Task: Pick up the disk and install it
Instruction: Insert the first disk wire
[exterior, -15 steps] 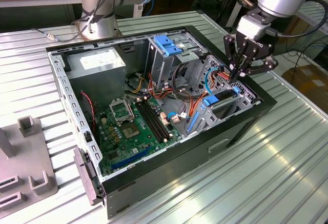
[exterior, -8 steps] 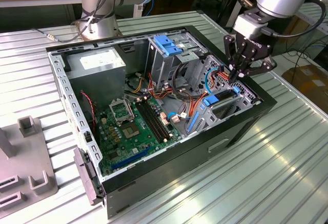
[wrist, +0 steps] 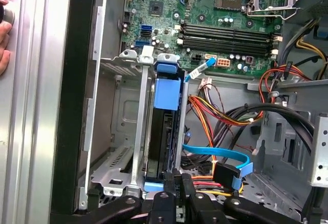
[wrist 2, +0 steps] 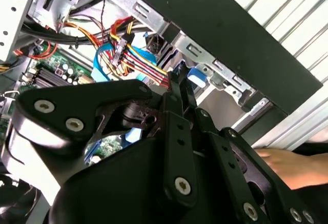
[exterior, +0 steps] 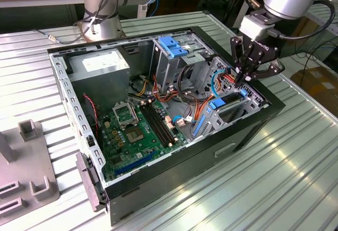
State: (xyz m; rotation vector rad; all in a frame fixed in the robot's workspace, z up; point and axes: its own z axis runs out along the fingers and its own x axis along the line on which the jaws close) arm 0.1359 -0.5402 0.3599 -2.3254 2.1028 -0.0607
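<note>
Ribbed metal bench (exterior: 296,178) is carrying an open black PC case (exterior: 174,173) lying on its side; motherboard (exterior: 140,130) is facing up, grey power-supply box (exterior: 100,68) sitting at the back corner.

Exterior view: my gripper (exterior: 244,79) is reaching down at the drive bay by the case's front wall, on the exterior view's right. An upright metal cage with a blue plastic top (exterior: 174,46) is standing mid-case.

Second wrist view: my fingers (wrist 2: 180,88) are looking closed together, pressing down beside the bundle of red, yellow and orange power wires (wrist 2: 130,55). A person's hand (wrist 2: 292,165) is resting outside the case, probably steadying it.

First wrist view: the disk (wrist: 165,131) is sitting edge-on in its bay slot, blue carrier bracket framing it, so it's reading as seated or nearly so. My fingertips are touching its near end, likely pushing it home. Blue data cable (wrist: 220,157) is lying just beside, unplugged end loose.

Labels: none I'm able to read.
</note>
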